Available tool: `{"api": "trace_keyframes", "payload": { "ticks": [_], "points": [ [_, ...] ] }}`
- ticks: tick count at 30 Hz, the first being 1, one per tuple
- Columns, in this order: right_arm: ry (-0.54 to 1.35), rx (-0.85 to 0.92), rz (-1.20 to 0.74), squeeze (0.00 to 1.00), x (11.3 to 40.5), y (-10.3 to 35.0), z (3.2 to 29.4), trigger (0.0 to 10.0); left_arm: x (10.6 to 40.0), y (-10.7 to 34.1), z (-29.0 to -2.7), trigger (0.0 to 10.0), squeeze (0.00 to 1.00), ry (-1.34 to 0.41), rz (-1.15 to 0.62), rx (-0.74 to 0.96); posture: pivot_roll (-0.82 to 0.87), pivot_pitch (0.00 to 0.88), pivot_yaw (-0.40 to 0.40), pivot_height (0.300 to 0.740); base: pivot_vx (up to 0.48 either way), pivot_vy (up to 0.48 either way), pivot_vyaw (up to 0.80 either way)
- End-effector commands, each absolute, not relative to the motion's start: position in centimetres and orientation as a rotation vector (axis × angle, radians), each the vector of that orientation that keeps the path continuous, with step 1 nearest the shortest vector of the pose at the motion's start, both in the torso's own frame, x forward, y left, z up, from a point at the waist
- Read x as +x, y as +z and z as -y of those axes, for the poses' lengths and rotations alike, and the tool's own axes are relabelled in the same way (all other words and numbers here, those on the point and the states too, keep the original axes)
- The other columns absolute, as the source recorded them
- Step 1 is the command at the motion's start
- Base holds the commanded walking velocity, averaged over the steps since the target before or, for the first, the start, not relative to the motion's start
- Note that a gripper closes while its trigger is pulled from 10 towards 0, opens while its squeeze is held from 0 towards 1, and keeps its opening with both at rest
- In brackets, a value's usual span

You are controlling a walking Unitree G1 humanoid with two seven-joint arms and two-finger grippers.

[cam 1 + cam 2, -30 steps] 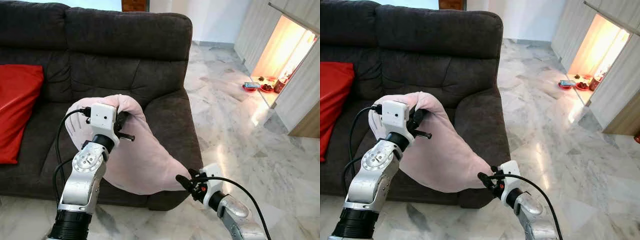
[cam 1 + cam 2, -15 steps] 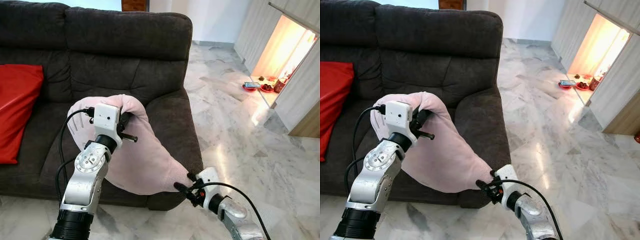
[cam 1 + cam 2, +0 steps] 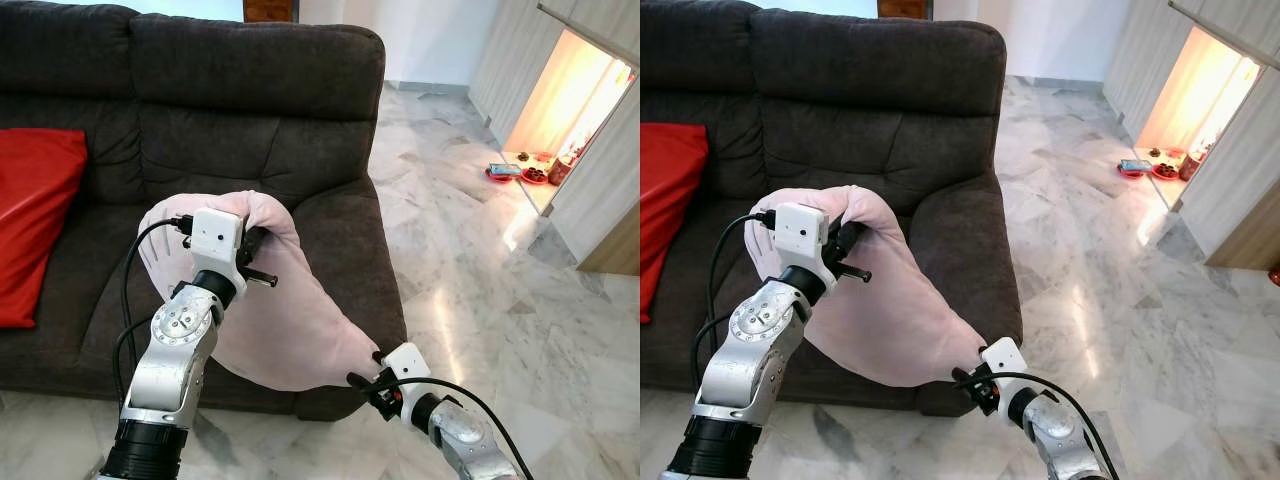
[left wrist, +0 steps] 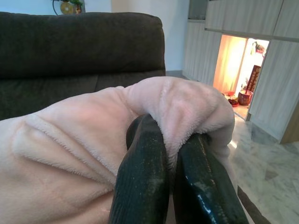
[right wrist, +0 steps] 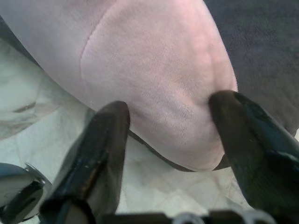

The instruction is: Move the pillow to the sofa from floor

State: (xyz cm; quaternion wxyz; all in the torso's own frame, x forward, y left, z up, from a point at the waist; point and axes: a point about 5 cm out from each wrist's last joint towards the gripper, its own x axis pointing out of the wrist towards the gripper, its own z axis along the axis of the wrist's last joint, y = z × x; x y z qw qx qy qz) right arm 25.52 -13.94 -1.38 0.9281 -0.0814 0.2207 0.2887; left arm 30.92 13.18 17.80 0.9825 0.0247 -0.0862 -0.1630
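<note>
A soft pale-pink plush pillow (image 3: 290, 320) hangs in the centre of the left eye view, draped across the front edge of the dark grey fabric sofa (image 3: 250, 120) and its right armrest, clear of the glossy white marble floor (image 3: 480, 260) but not yet lying on the seat. The left gripper (image 4: 174, 177), at centre-left of the head views, has its two black fingers pressed together on a bunched fold at the pillow's upper end, pinching the plush tightly. The right gripper (image 5: 170, 140), at lower centre-right of the head views, has its fingers spread wide to either side of the pillow's lower corner; they press on the thick fabric between them, so that end looks held. The pillow looks light and very limp: it sags and stretches between its ends, so I judge it will fold and slide, not hold a shape. The fleecy nap should grip well, and the best holds are gathered folds at the two ends, not the flat middle. A flat red cushion (image 3: 35, 220) rests on the sofa seat at the far left of the frame.
</note>
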Motion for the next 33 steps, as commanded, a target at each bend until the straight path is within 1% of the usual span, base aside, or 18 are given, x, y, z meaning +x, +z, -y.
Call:
{"api": "trace_keyframes", "payload": {
  "ticks": [1, 3, 7, 12, 15, 19, 21, 23, 24, 26, 30, 33],
  "points": [
    [0.548, -0.202, -0.498, 0.0, 25.5, -1.9, 14.7, 10.0, 30.8, 19.5, -12.2, 10.0, 0.0, -0.373, 0.247, 0.044, 0.04, 0.0, -0.091, 0.74, 0.0, 0.0, 0.0],
    [0.538, -0.187, -0.5, 0.0, 25.5, -2.0, 14.8, 10.0, 30.8, 19.6, -12.2, 10.0, 0.0, -0.375, 0.247, 0.043, 0.04, 0.0, -0.09, 0.74, 0.0, 0.0, 0.0],
    [0.457, -0.144, -0.496, 0.0, 25.6, -2.0, 15.3, 10.0, 30.8, 19.5, -12.1, 10.0, 0.0, -0.38, 0.244, 0.043, 0.04, 0.0, -0.09, 0.74, 0.0, 0.0, 0.0],
    [0.379, -0.23, -0.532, 0.0, 25.9, -2.3, 16.4, 10.0, 30.8, 19.5, -12.1, 10.0, 0.0, -0.381, 0.242, 0.044, 0.04, 0.0, -0.091, 0.74, 0.0, 0.0, 0.0],
    [0.347, -0.177, -0.542, 0.0, 25.8, -2.5, 16.4, 10.0, 30.8, 19.5, -12.1, 10.0, 0.0, -0.381, 0.242, 0.044, 0.04, 0.0, -0.091, 0.74, 0.0, 0.0, 0.0],
    [0.371, -0.108, -0.538, 0.0, 25.6, -2.6, 16.0, 10.0, 30.8, 19.5, -12.1, 10.0, 0.0, -0.379, 0.24, 0.043, 0.04, 0.0, -0.091, 0.74, 0.0, 0.0, 0.0],
    [0.414, -0.036, -0.523, 0.0, 25.5, -2.5, 15.4, 10.0, 30.8, 19.5, -12.1, 10.0, 0.0, -0.38, 0.239, 0.043, 0.05, 0.0, -0.09, 0.74, 0.0, 0.0, 0.0],
    [0.431, -0.013, -0.515, 0.0, 25.5, -2.5, 15.1, 10.0, 30.8, 19.5, -12.1, 10.0, 0.0, -0.381, 0.238, 0.043, 0.05, 0.0, -0.09, 0.74, 0.0, 0.0, 0.0],
    [0.472, 0.028, -0.502, 0.0, 25.5, -2.3, 14.5, 10.0, 30.8, 19.4, -12.1, 10.0, 0.0, -0.381, 0.238, 0.043, 0.05, 0.0, -0.091, 0.74, 0.0, 0.0, 0.0],
    [0.515, 0.059, -0.49, 0.0, 25.5, -2.2, 14.0, 10.0, 30.8, 19.4, -12.1, 10.0, 0.0, -0.381, 0.238, 0.042, 0.05, 0.0, -0.093, 0.74, 0.0, 0.0, 0.0],
    [0.543, 0.095, -0.474, 0.0, 25.7, -1.9, 13.6, 10.0, 30.7, 19.4, -12.1, 10.0, 0.0, -0.379, 0.237, 0.042, 0.05, 0.0, -0.094, 0.74, 0.0, 0.0, 0.0],
    [0.615, 0.166, -0.463, 0.0, 25.8, -1.4, 13.0, 10.0, 30.7, 19.4, -12.2, 10.0, 0.0, -0.376, 0.236, 0.043, 0.05, 0.0, -0.095, 0.74, 0.0, 0.0, 0.0]
  ]
}}
